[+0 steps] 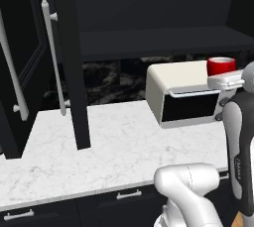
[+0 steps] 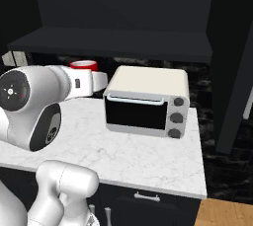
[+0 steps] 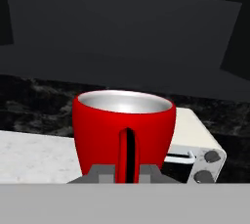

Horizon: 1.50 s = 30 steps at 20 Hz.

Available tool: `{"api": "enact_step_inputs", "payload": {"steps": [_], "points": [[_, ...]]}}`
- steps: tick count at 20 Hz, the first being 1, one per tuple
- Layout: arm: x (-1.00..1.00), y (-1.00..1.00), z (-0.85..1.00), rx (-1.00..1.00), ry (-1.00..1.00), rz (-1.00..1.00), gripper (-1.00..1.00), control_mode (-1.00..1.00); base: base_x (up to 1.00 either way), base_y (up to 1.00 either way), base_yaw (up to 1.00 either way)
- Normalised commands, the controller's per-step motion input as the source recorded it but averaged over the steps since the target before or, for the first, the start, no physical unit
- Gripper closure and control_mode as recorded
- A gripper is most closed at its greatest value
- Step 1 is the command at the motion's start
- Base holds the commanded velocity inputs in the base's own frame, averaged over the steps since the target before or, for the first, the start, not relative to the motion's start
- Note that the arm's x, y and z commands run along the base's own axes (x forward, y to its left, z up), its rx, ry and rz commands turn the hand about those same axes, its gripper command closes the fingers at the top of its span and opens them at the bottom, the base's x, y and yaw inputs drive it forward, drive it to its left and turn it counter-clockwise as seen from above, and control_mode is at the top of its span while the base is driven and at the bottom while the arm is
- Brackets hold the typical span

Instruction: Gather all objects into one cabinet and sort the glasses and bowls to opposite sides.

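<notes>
1. Gripping the red cup (image 3: pixel 123 132), the fingers (image 3: pixel 103 171) sit either side of its thin loop handle, close together, at the near bottom of the hand view; the handle appears pinched between them, though the contact itself lies at the frame edge.
2. Location: the red cup hangs in the air just beside the toaster (image 2: pixel 147 100) oven, on its handle-free short side, about level with the toaster oven's pale top and above the table (image 2: pixel 148 156).
3. Handling judgement: the cup is small, rigid and probably light, with a glossy, likely slippery glaze and an empty metallic interior.
4. Hold point: a handle grasp lets the cup pivot; keep it upright and move slowly. A grip across the rim wall would resist swinging better.
5. Beyond the toaster oven, higher up, the cabinet (image 1: pixel 158 40) shelf stands open.
</notes>
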Motion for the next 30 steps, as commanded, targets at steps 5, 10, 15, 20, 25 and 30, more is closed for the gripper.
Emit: {"api": "enact_step_inputs", "payload": {"steps": [5, 10, 15, 20, 25, 30], "points": [[-0.24, 0.04, -0.17, 0.0, 0.13, 0.0, 1.0, -1.0, 0.0, 0.0, 0.0], [-0.06, 0.01, -0.04, 0.0, 0.02, 0.0, 1.0, 1.0, -0.35, 0.11, -0.01], [0.0, 0.0, 0.0, 0.0, 0.0, 0.0, 1.0, 1.0, -0.76, 0.25, -0.01], [0.0, 0.0, 0.0, 0.0, 0.0, 0.0, 1.0, 1.0, -0.95, 0.35, -0.02], [0.0, 0.0, 0.0, 0.0, 0.0, 0.0, 1.0, 1.0, -1.0, 0.73, -0.02], [0.0, 0.0, 0.0, 0.0, 0.0, 0.0, 1.0, 1.0, -0.86, 0.94, -0.03]]}}
